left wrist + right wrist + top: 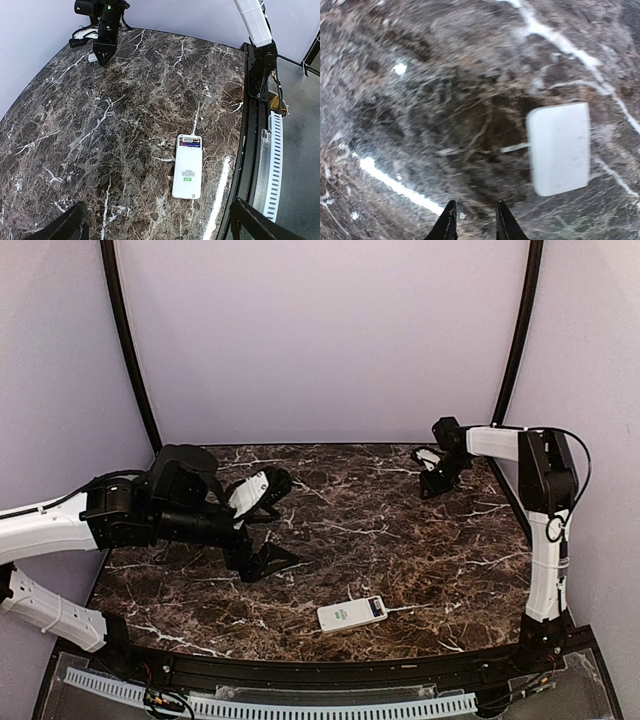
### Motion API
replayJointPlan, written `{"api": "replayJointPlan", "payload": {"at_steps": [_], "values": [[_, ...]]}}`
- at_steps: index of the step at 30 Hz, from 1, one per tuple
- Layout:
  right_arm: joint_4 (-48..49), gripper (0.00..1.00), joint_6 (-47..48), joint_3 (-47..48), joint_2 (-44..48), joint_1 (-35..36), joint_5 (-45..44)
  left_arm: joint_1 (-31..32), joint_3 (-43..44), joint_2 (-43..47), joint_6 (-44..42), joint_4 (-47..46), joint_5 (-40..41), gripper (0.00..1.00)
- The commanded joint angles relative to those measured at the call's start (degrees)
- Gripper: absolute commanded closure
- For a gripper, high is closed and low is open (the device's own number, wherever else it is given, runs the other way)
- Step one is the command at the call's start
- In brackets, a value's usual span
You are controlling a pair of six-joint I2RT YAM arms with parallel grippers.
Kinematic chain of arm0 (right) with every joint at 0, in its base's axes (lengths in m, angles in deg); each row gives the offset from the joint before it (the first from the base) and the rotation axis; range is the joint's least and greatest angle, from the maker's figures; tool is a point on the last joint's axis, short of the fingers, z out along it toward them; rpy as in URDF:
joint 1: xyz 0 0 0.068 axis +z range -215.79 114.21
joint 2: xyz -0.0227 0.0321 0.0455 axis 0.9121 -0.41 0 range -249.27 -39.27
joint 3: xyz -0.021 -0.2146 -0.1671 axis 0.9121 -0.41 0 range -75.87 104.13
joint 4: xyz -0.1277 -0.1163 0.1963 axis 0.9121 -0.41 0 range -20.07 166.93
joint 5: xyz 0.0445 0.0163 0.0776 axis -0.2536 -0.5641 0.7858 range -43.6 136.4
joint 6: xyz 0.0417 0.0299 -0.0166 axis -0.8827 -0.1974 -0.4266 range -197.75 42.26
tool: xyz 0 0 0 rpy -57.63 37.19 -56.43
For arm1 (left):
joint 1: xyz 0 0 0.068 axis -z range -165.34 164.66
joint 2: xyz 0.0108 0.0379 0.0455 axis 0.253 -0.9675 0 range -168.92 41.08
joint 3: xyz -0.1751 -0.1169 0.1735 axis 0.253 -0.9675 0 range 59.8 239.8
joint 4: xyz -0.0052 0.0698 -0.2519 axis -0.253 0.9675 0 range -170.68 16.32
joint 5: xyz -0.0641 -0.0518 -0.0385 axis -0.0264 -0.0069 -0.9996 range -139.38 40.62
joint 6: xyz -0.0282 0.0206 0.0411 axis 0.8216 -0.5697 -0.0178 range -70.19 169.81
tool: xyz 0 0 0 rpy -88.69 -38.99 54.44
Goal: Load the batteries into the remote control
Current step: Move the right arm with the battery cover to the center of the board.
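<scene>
One white remote control (352, 613) lies flat at about 6 o'clock on the marble table (400, 540), close to the near edge, with its back and open battery bay facing up. In the left wrist view its open battery bay end points toward 12 o'clock. Farther in, near 9 o'clock, the left gripper (280, 523) hangs above the stone with its fingers spread wide and nothing between them, well apart from the remote. Farthest back, around 2 o'clock, the right gripper (432, 476) hovers low with only a narrow gap between its fingertips, pinching nothing. Its wrist camera shows a loose white cover plate (559, 148) toward 2 o'clock from the tips.

The step in hand looks like picking up the loose cover plate at that far corner. Doing it well probably means coming straight down and closing across the plate's short width so it cannot twist. The left gripper may need to steady the remote but not turn it over, since the battery bay is open on top.

Batteries show in the remote's open bay. The right wrist picture is smeared, and a thin pale streak at the plate's left edge could be a marble vein or something else. The remote's front is hidden, and the left fingertips are cut off at the frame's bottom corners.
</scene>
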Motion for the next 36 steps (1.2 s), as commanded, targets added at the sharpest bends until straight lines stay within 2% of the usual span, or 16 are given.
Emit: {"api": "replayJointPlan", "payload": {"at_steps": [1, 4, 8, 16, 19, 23, 27, 31, 36], "values": [[0.27, 0.73, 2.09, -3.3, 3.93, 2.64, 2.32, -0.47, -1.12, 2.81, 1.22, -0.82, -0.81, 0.03], [0.19, 0.67, 1.83, -2.58, 4.67, 2.66, 1.63, -0.6, -1.92, 3.87, 1.62, -0.85, -0.86, 0.03], [-0.45, 0.47, 0.88, 3.13, 2.86, 1.47, -1.72, -0.61, -2.41, 4.96, 2.03, -0.22, -0.42, 0.02], [-6.74, 0.2, -3.97, 22.05, -11.93, -1.53, -5.51, -0.72, -3.06, 5.11, 2.34, -0.13, 0.19, 0.02], [-8.51, 0.23, -6.4, 27.1, -15.64, -2.12, -5.14, -0.99, -2.91, 4.75, 2.22, 0.13, -0.02, 0.02], [-10.68, 0.37, -11.12, 30.07, -17.91, -2.67, -3.54, -1.3, -2.97, 4.51, 2.28, 0.15, -0.24, 0.02], [-8.11, 0.42, -11.79, 23.83, -15.73, -1.66, -3.34, -1.38, -3.35, 4.58, 2.43, -0.29, -0.39, 0.02], [-5.13, 0.55, -12.46, 14.19, -10.63, -1.34, -4.69, -1.4, -3.73, 5.04, 2.68, -0.37, -0.46, 0.02], [-2.09, 0.59, -12.06, 3.19, -4.63, -0.01, -4.33, -1.45, -4.41, 6.3, 2.74, -0.32, -0.37, 0.02]]}}
